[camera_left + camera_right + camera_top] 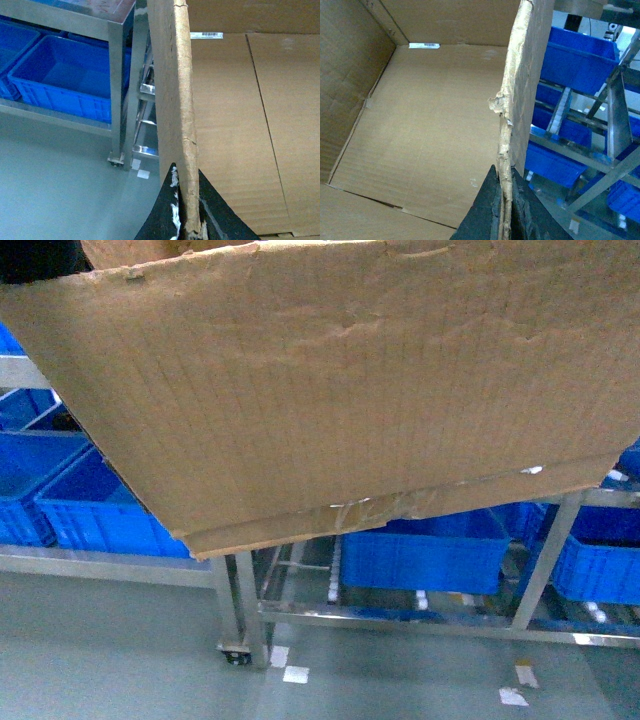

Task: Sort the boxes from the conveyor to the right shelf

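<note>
The large cardboard box (330,390) hangs tilted in the air, filling most of the head view, its taped bottom edge above the steel-framed right shelf (400,615), where blue crates (425,555) sit. The left hand (187,210) is clamped on the box's ragged left wall, one dark finger on each side of the cardboard. The right hand (504,215) pinches the torn right wall likewise, with the empty interior of the box on its inner side.

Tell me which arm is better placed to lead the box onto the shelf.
Right, probably. Both the right gripper and left gripper pinch walls of the cardboard box, but the roller rack with blue crates lies just beyond the right-hand wall.
</note>
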Motion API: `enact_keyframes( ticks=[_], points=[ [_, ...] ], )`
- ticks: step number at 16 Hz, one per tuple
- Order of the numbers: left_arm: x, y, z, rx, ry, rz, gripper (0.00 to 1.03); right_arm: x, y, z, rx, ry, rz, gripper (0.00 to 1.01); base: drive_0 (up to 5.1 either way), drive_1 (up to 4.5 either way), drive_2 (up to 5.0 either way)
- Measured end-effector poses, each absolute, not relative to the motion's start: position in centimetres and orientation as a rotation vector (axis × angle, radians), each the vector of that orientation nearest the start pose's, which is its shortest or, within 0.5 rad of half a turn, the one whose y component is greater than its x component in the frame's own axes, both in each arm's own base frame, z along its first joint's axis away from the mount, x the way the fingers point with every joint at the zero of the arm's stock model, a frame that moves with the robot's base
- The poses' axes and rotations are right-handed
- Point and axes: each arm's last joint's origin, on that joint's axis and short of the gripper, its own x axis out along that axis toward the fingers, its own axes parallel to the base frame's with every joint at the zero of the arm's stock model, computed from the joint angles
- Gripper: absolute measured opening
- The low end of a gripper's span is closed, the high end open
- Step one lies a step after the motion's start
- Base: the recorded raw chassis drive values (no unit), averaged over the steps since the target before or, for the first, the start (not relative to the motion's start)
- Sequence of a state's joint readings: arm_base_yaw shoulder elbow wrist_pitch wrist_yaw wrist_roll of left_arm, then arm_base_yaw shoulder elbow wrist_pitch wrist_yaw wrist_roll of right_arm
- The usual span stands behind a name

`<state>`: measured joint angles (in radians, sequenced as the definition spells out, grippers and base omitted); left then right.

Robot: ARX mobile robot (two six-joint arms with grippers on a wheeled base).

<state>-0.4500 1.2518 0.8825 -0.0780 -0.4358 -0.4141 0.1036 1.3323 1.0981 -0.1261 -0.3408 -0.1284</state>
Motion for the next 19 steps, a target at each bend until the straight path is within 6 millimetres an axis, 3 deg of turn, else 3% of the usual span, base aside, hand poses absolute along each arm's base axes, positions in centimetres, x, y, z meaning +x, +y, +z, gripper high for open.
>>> enact_keyframes(
  ticks=[10,17,19],
  points=[
    [25.09,-10.74,28.07,-0.217,0.399,0.068,0.02,29.64,4.05,32.78,-0.082,0.332,0.462,0.02,-1.0,-0.98,-1.0],
    [25.04,-10.84,28.06,-0.216,0.4,0.065,0.02,29.64,3.91,32.8,-0.081,0.332,0.457,0.02,0.2,0.21,0.2],
    [25.04,-10.82,28.07,-0.217,0.399,0.066,0.02,29.63,3.89,32.8,-0.081,0.332,0.457,0.02,0.1,3.8,-3.6]
  ],
)
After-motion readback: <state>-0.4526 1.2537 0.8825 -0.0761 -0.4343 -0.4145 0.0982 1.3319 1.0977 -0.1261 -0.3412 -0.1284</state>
